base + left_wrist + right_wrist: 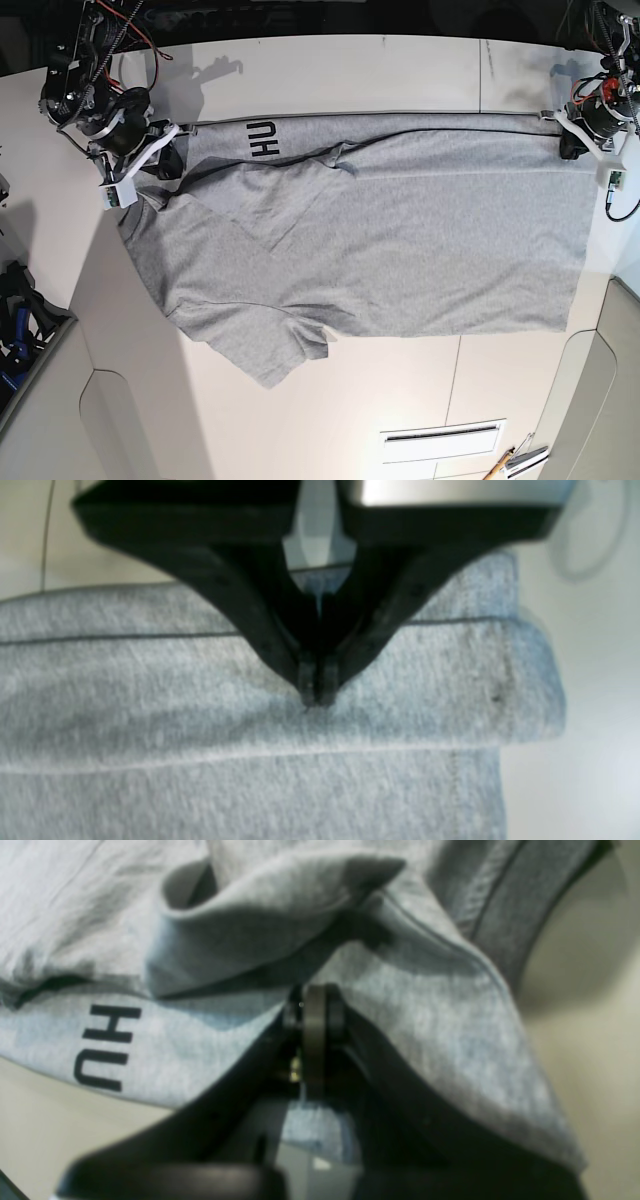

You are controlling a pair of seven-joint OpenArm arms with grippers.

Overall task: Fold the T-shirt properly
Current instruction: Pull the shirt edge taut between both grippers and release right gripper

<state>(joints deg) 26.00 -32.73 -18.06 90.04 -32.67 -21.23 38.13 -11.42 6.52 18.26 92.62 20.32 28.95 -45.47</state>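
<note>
Soft grey cotton T-shirt with black lettering (430,230) looked light, floppy; best held near corners. Black angular left gripper (318,692), black angular right gripper (317,995): tips pressed together.

The pale tabletop (400,400) bears a grey T-shirt (450,250).

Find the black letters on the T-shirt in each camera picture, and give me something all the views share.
Left wrist view: the letters are not in it.
Right wrist view: the black letters are left of centre, below the raised fold.
Base view: upper left of the picture, right of the right fingers.
Shared landmark: the grey T-shirt, seen in all three.
</note>
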